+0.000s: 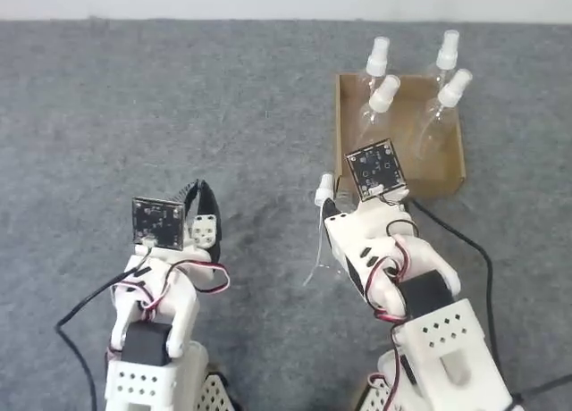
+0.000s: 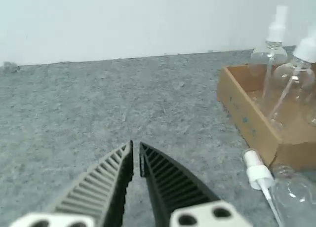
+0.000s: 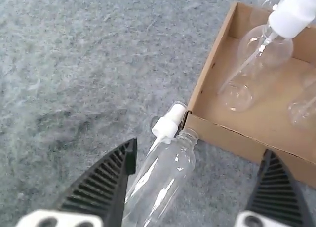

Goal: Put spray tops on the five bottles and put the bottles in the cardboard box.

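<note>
A clear bottle lies on the grey carpet just outside the near corner of the cardboard box. Its white spray top lies off the bottle, beside the neck, touching the box corner. My right gripper is open wide, with one finger on each side of the bottle and neither touching it. Inside the box several bottles stand upright with spray tops on. My left gripper is shut on nothing, low over bare carpet to the left of the box. From there the lying bottle and its top are in sight.
Grey carpet covers the table, with open room to the left of and in front of the box. The left arm and right arm stand side by side at the near edge. A pale wall runs along the far side.
</note>
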